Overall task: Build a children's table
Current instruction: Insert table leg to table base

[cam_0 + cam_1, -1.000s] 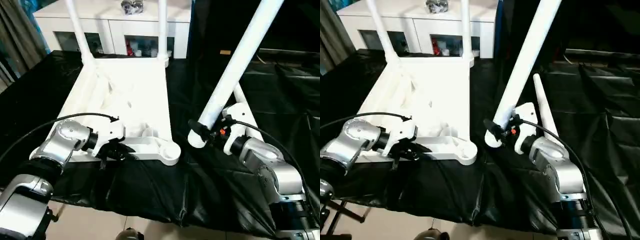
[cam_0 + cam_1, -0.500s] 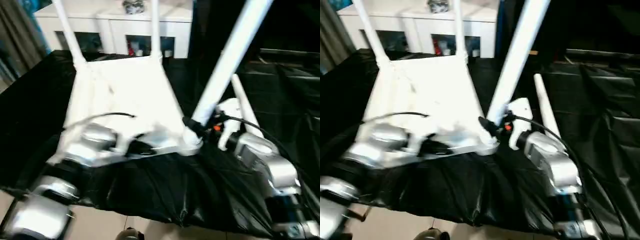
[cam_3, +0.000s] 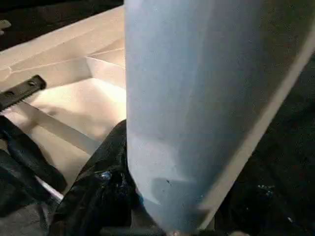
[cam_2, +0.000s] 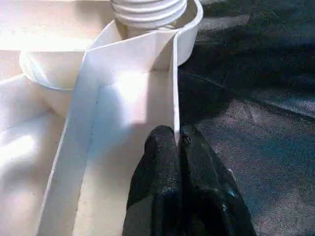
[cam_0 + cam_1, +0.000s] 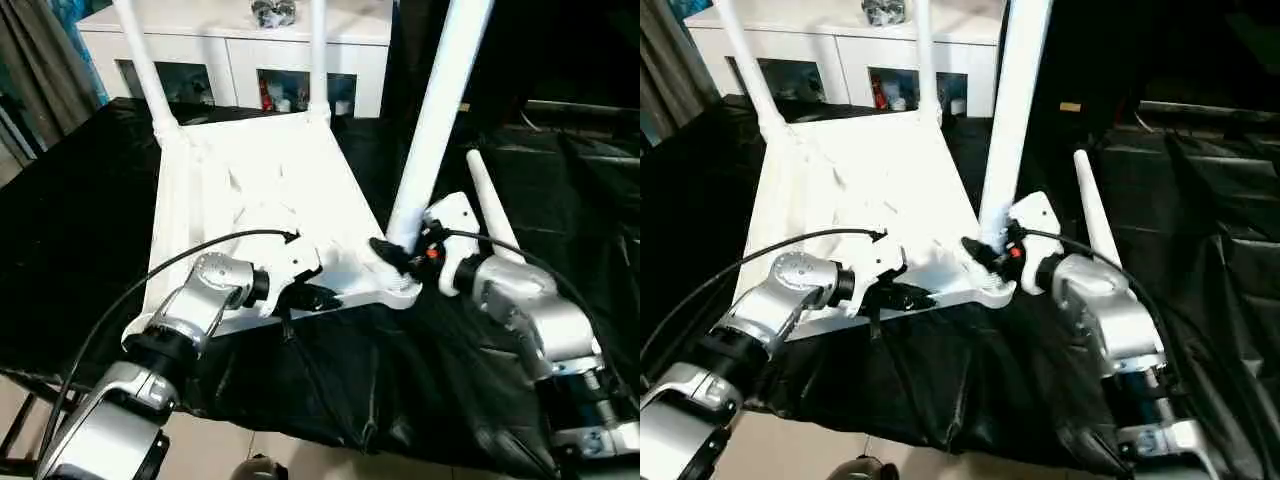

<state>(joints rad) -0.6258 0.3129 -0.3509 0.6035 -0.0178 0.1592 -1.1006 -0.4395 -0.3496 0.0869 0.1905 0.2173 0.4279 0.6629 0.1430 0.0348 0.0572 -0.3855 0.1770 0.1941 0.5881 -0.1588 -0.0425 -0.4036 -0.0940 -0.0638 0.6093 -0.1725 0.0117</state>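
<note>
The white tabletop [image 5: 270, 190] lies underside up on the black-covered table, with two white legs [image 5: 140, 55] [image 5: 318, 50] standing in its far corners. My left gripper [image 5: 318, 297] is shut on the tabletop's thin near rim [image 4: 174, 88], its black fingers [image 4: 162, 167] pinching it from both sides. My right gripper [image 5: 392, 255] is shut on a third leg [image 5: 435, 110], held almost upright. That leg's threaded end [image 4: 147, 10] sits at the near right corner socket [image 5: 400, 290]. A fourth leg [image 5: 488, 215] lies loose on the cloth beside my right forearm.
A white cabinet [image 5: 240, 40] with glass-fronted compartments stands behind the table. Black cloth [image 5: 80, 200] covers the table and hangs over its near edge. A grey curtain [image 5: 40, 60] hangs at far left. A black cable runs along my left forearm.
The tabletop's near end has swung right toward my right arm. The held leg has gone from tilted to almost upright, its lower end now at the near right socket. The left fingers closed on the rim.
</note>
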